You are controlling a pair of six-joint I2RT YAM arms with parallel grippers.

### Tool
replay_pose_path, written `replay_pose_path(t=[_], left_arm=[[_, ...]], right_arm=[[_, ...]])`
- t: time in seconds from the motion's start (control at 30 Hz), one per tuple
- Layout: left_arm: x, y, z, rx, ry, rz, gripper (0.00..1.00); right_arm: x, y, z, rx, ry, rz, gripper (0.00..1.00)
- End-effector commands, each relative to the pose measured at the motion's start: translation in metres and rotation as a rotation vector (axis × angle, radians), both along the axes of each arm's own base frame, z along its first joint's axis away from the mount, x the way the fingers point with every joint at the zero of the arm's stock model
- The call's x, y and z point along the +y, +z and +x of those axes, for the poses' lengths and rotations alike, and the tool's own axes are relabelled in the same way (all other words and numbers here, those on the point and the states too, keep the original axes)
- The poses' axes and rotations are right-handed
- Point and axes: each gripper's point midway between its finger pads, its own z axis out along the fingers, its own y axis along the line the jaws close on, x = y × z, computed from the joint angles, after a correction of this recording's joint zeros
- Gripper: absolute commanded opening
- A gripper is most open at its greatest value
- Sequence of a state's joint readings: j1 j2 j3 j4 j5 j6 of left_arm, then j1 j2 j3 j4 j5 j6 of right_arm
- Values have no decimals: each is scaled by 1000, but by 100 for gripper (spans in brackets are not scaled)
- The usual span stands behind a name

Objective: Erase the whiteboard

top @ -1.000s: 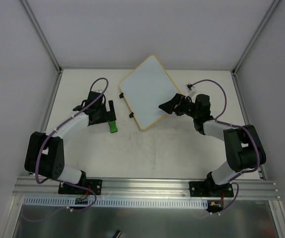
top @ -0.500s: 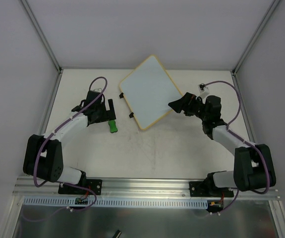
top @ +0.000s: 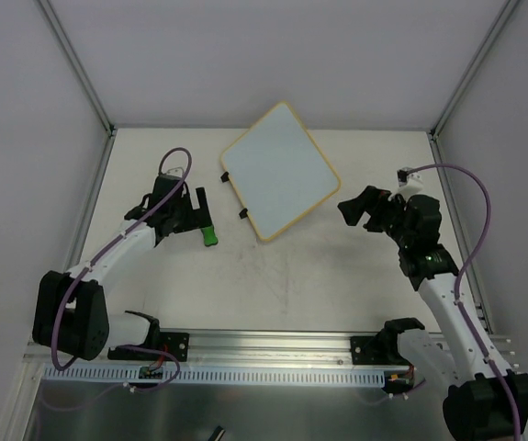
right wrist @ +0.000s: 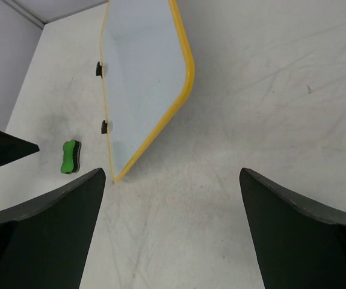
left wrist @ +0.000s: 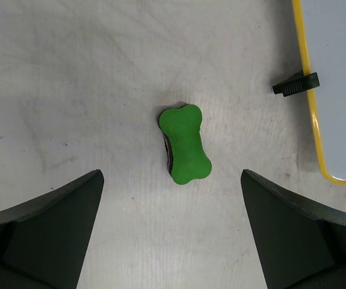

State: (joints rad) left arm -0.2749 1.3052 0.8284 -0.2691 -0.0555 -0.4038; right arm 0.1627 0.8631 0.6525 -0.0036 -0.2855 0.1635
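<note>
Whiteboard sits tilted by the table's far edge, mid-width, rotated so one corner points at the back wall. Two black clips sit on its left edge. Green eraser lies just left of the clips, apart from the board. Left gripper is at the eraser, jaws wide, gripping nothing. Right gripper is off the board's right corner, jaws wide, empty.
</note>
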Motion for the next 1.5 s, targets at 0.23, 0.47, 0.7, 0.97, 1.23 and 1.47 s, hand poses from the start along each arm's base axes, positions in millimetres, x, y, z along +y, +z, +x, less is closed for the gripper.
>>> replay_pose_path(t=[0.23, 0.47, 0.7, 0.97, 1.23, 1.47], left_arm=[[2, 17, -26, -166, -1, -40, 99], [11, 31, -41, -329, -30, -29, 99], [26, 43, -47, -464, 23, -20, 99], [32, 41, -42, -457, 67, 5, 99], [32, 38, -41, -443, 65, 10, 99], [33, 39, -40, -447, 69, 15, 99]], right_arm=[[-45, -46, -30, 115, -161, -179, 99], [-58, -44, -37, 67, -233, -187, 99], [-59, -52, -43, 68, -237, -177, 99], [-69, -73, -47, 60, -293, -189, 99], [-68, -69, -49, 39, -290, -180, 99], [-67, -69, -48, 46, -284, -179, 99]])
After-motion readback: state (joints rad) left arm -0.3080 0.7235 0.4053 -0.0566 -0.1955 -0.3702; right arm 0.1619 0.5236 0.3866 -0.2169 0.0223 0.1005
